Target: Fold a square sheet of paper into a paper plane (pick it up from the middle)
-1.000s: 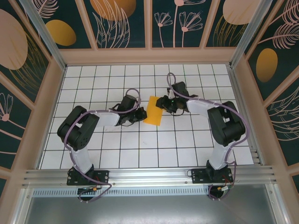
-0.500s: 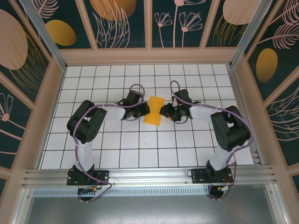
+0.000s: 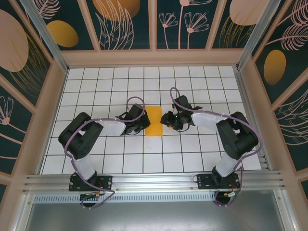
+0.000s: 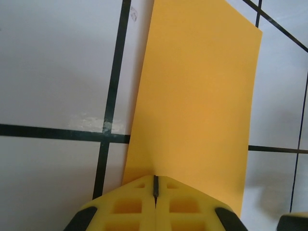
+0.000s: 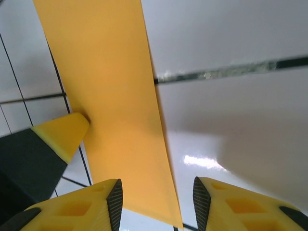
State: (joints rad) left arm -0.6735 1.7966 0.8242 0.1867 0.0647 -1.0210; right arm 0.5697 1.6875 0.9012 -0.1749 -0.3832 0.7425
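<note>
1. The orange paper (image 3: 154, 121), a narrow rectangle, lies on the tiled surface (image 3: 96, 86) between the two claws
2. The left claw (image 4: 155, 185) is pressed together, its tip touching the paper's edge; that arm is bent low and reaches inward
3. The right claw (image 5: 156, 195) is spread across the opposite edge; its arm is bent low likewise

1. The square sheet of paper (image 4: 197, 96) shows as a tall orange-yellow rectangle lying flat on the white tiled bench (image 4: 53, 62).
2. The left gripper (image 4: 155, 179) meets the sheet's near edge, with its yellow fingers (image 4: 127, 209) pressed together.
3. A black grid line (image 4: 114, 82) runs just left of the sheet.
</note>
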